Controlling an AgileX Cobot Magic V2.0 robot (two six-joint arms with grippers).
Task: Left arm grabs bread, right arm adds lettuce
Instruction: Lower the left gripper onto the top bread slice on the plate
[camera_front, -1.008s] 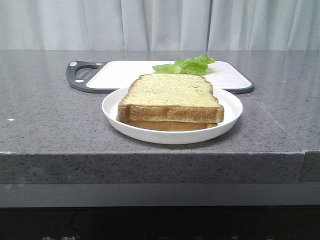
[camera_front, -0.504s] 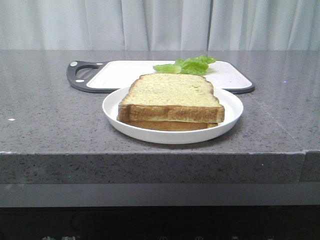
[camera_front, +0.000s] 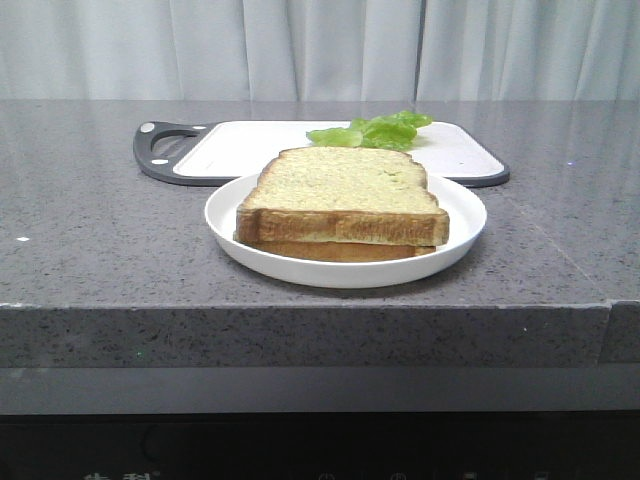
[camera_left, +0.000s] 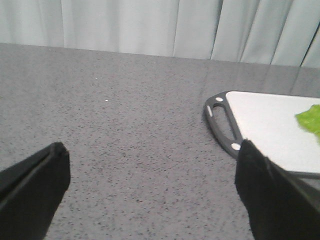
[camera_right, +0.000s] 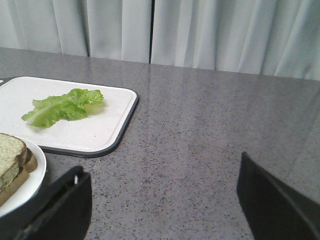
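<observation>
Two bread slices lie stacked on a white plate near the table's front edge; the top bread slice has a pale speckled face and brown crust. The lettuce lies on the white cutting board behind the plate. In the right wrist view the lettuce is on the board and the bread shows at the edge. My left gripper is open and empty over bare table, left of the board. My right gripper is open and empty, right of the plate. Neither arm shows in the front view.
The cutting board has a dark grey rim and handle, also seen in the left wrist view. Grey curtains hang behind the speckled grey table. The table's front edge drops just before the plate.
</observation>
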